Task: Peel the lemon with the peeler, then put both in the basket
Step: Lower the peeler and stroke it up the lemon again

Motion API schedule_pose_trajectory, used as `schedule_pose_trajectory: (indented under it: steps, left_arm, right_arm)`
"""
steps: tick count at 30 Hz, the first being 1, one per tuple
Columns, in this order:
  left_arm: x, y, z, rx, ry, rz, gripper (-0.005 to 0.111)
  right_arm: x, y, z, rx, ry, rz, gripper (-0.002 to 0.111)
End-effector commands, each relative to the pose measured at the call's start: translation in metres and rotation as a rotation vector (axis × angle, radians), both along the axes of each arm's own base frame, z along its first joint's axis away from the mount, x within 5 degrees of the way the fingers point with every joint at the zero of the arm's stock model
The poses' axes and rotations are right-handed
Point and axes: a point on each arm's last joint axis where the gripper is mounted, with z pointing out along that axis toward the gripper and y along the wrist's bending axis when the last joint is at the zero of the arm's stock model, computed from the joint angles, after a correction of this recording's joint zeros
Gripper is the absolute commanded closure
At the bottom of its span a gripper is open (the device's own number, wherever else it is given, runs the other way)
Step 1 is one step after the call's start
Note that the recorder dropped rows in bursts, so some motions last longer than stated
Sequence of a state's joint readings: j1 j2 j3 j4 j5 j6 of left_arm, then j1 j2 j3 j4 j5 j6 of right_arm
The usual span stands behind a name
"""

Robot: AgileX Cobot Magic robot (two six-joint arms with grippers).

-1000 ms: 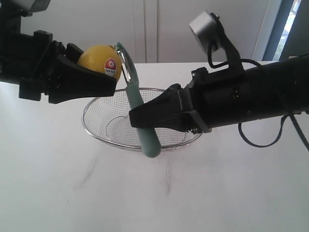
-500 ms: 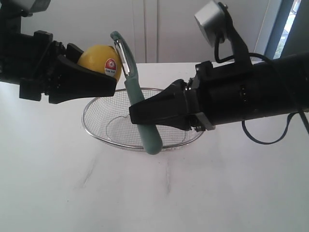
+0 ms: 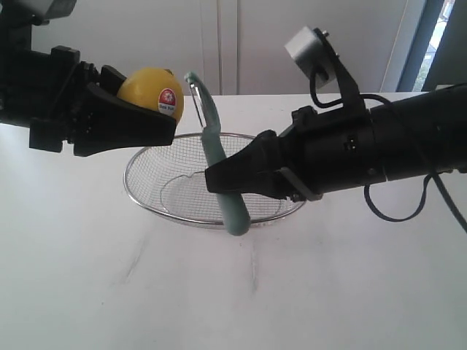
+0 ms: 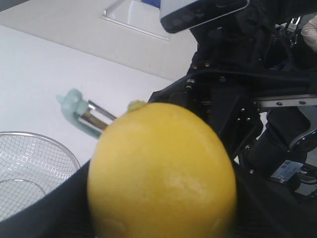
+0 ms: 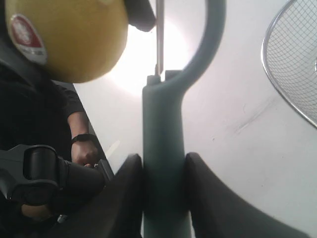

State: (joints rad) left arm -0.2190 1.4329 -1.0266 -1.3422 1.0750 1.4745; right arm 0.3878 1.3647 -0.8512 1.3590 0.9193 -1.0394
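The yellow lemon (image 3: 146,89), its red-and-white sticker facing outward, is held up above the table with my left gripper (image 3: 157,109) shut on it. It fills the left wrist view as lemon (image 4: 163,173). My right gripper (image 3: 217,179) is shut on the teal-green handle of the peeler (image 3: 210,138), which stands nearly upright over the wire basket (image 3: 146,197). The peeler's loop head sits just right of the lemon, with a small gap. In the right wrist view the peeler (image 5: 163,139) is clamped between both fingers and the lemon (image 5: 69,39) lies beside its blade.
The basket rests on a white table (image 3: 109,292), below and between both arms. Its mesh shows in the left wrist view as basket (image 4: 29,168) and in the right wrist view as basket (image 5: 292,64). White cabinet doors stand behind the table.
My right gripper has shifted right and down with the peeler, so its head has dropped and drawn slightly away from the lemon. The left gripper and lemon have stayed still.
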Motion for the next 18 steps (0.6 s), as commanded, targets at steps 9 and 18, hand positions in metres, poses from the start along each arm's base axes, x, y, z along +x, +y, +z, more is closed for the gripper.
schedule_pose_trajectory:
  steps: [9,18]
  left_arm:
    - [-0.0041,-0.0011,0.0063,-0.040,-0.010,-0.010,0.107]
    - [-0.0041,-0.0011,0.0063,-0.040,-0.010,-0.010,0.107]
  right_arm:
    - [-0.0049,0.0043,-0.0015,0.052,0.044,0.084,0.108]
    - [-0.0044,0.0054,0.0016,0.087,0.035,0.082,0.108]
